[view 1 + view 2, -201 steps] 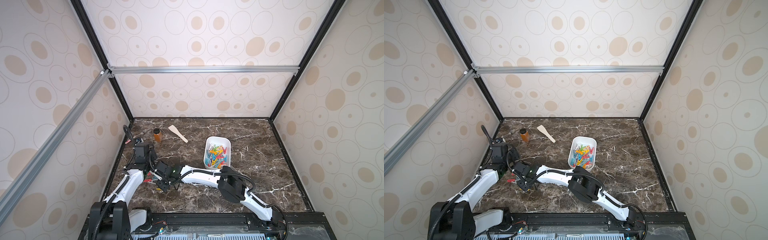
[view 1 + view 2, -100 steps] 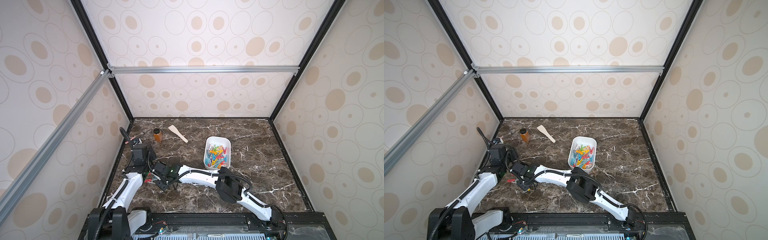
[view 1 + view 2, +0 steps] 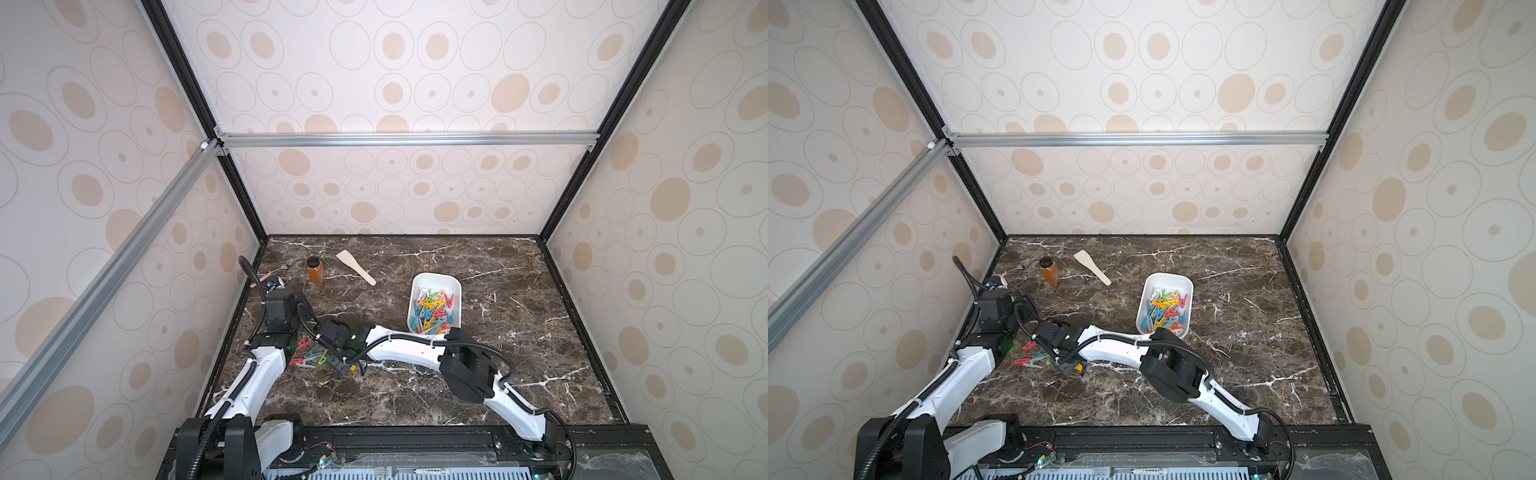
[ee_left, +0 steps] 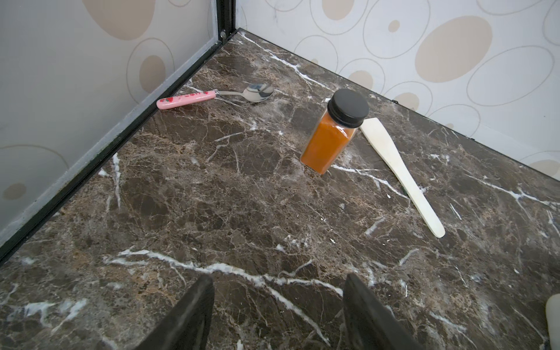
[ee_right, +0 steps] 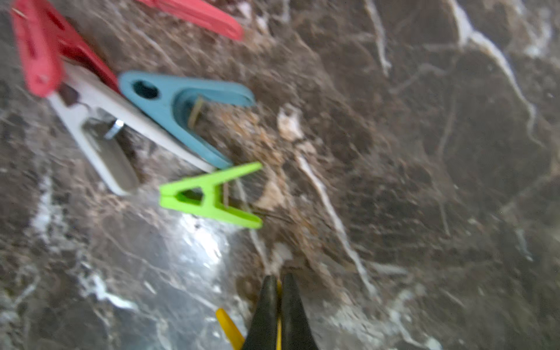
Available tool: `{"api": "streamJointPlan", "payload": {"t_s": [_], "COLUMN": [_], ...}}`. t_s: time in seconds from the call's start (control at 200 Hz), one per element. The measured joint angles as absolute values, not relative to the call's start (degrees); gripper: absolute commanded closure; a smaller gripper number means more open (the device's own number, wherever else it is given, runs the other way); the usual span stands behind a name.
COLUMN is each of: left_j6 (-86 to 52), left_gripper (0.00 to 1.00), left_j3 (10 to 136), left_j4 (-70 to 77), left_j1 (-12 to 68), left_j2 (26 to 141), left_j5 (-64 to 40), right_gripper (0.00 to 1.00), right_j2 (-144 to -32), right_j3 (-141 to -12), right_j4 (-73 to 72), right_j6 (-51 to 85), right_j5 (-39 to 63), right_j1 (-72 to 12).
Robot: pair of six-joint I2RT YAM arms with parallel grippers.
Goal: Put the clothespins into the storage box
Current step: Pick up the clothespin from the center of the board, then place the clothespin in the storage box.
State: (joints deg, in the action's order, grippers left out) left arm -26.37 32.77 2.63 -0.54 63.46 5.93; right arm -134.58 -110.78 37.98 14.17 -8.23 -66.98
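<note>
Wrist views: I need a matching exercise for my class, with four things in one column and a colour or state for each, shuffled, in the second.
Column A
1. jar
2. spoon
3. spatula
4. right gripper

Column B
a. cream
b. shut on yellow peg
c. amber
d. pink-handled

Pairs: 1-c, 2-d, 3-a, 4-b

Bright even light, glare on dark brown marble tabletop (image 5: 200, 239), red plastic clothespin (image 5: 36, 54) blurred, top views bowed at edges
</note>
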Motion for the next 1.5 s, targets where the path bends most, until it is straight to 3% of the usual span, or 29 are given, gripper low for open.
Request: {"api": "streamJointPlan", "payload": {"t_s": [0.295,0.575,0.9,0.985,1.125,1.305,1.495], "left_j6": [-30.9,-35.1,-35.8,-35.6,-35.6,-35.5,-35.3], "left_gripper": [0.3,0.28,0.27,0.26,0.24,0.24,0.23], "left_j3": [29.8,28.6,33.9,36.2,37.4,37.6,36.2], "left_j4": [6.5,11.2,12.0,11.5,10.1,6.2,3.9], "left_j1": [1.7,21.6,38.2,39.5,39.8,37.9,29.1], "left_j2": [63.0,64.6,78.7,80.4,80.7,80.1,73.5], "left_j5": [0.6,0.4,2.5,3.1,4.6,6.4,6.0], "right_gripper": [0.98,0.98,0.97,0.93,0.76,0.76,0.77], "right_j2": [-117.5,-102.2,-100.0,-100.4,-101.2,-101.2,-101.3], "right_j3": [-96.7,-85.7,-74.0,-74.3,-76.3,-80.0,-83.2], "right_j4": [35.7,31.4,28.8,28.4,28.7,29.4,29.0], "right_j6": [18.9,23.2,23.9,23.2,22.1,21.5,22.0], "right_j5": [-7.3,-7.4,-14.9,-18.0,-22.0,-26.6,-25.3], "right_j1": [-58.9,-45.4,-31.5,-31.1,-31.3,-34.6,-44.7]}}
